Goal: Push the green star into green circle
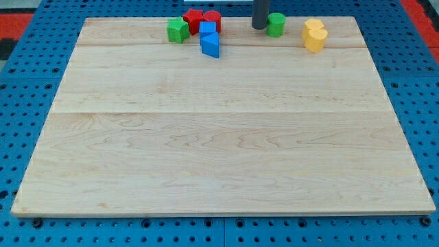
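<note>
The green star (178,29) lies near the view's top, left of centre, on the wooden board (219,137). The green circle (276,24) stands near the top edge, right of centre. My tip (258,26) rests on the board just to the left of the green circle, touching or nearly touching it. The green star is well to the left of my tip, with red and blue blocks between them.
Two red blocks (202,19) sit right of the green star. A blue cube (207,29) and a blue wedge-like block (211,45) lie just below them. Two yellow blocks (315,34) lie at the top right. A blue pegboard (20,103) surrounds the board.
</note>
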Robot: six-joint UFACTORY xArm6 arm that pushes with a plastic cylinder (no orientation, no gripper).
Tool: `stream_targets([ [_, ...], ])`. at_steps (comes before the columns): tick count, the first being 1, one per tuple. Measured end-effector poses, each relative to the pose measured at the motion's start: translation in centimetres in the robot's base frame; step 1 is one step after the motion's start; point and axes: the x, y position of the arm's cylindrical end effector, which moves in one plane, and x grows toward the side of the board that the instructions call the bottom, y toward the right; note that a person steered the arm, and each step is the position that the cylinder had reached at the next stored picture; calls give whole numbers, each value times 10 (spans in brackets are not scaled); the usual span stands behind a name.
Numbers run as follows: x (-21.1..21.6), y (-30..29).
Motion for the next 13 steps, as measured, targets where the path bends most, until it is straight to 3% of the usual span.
stream_targets([
  [1, -12, -2],
  [2, -4, 41],
  [3, -7, 28],
  [4, 27, -7],
  [5, 136, -39],
  [6, 161, -144],
  [7, 109, -236],
  [8, 32, -238],
  [9, -13, -214],
  [11, 1, -139],
  [12, 49, -186],
  [13, 98, -187],
])
